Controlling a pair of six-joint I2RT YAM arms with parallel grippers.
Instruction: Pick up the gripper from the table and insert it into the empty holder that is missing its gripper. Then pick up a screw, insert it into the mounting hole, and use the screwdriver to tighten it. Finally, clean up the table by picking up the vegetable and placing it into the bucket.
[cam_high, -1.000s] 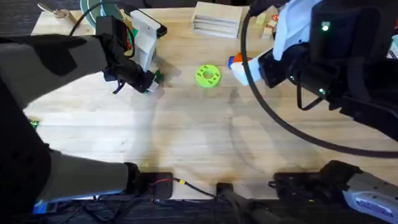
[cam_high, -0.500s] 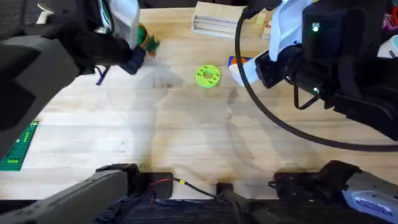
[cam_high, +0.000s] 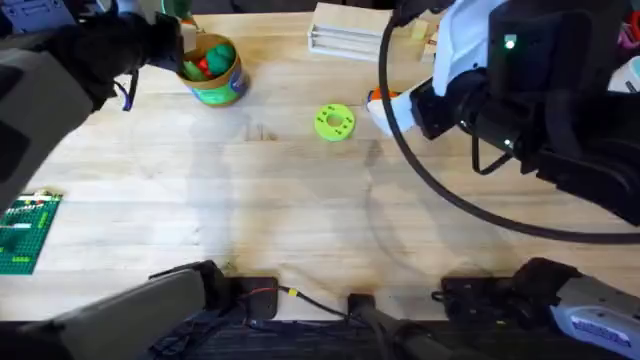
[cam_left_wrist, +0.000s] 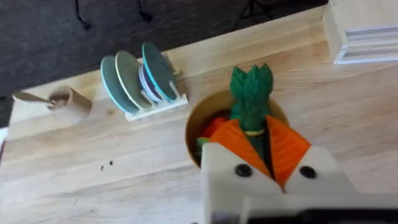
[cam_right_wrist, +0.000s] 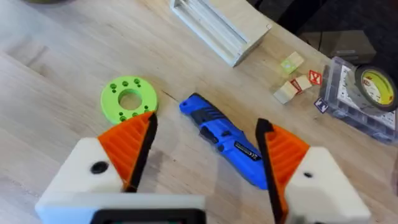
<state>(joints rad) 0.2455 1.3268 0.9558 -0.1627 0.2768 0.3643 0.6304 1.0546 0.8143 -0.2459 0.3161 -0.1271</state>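
Asparagus-like toy, the small dark green leafy vegetable (cam_left_wrist: 251, 93), sits clamped between the orange ribbed pads (cam_left_wrist: 289, 149) of the left pincer (cam_left_wrist: 258, 146), its leafy end sticking out past the fingertips. Directly beneath it in the left wrist view is the open mouth of the small round bucket (cam_left_wrist: 198, 127) with its yellow rim, and something red and orange lies inside. From overhead the same bucket (cam_high: 212, 70), yellow inside with a green-blue outer wall, stands on the pale wooden worktop (cam_high: 300, 210) near its far left corner, with the dark left arm reaching over it from the left.

Beyond the bucket in the left wrist view stands a white rack of teal and pale discs (cam_left_wrist: 140, 81), and farther off a small wooden cup with a spoon (cam_left_wrist: 59, 99).

The right pincer (cam_right_wrist: 202, 146) hangs with its white fingers and orange pads spread wide apart, holding nothing. Between them on the worktop lies a bright blue utility knife, and just beside its end rests a lime-green round disc with small holes (cam_right_wrist: 129, 99). Overhead, that disc (cam_high: 334, 122) lies near the middle of the far half of the worktop, apart from the bucket. A pale wooden slotted block (cam_high: 348, 28) sits at the far edge, and a green studded brick plate (cam_high: 25, 232) lies at the left edge.
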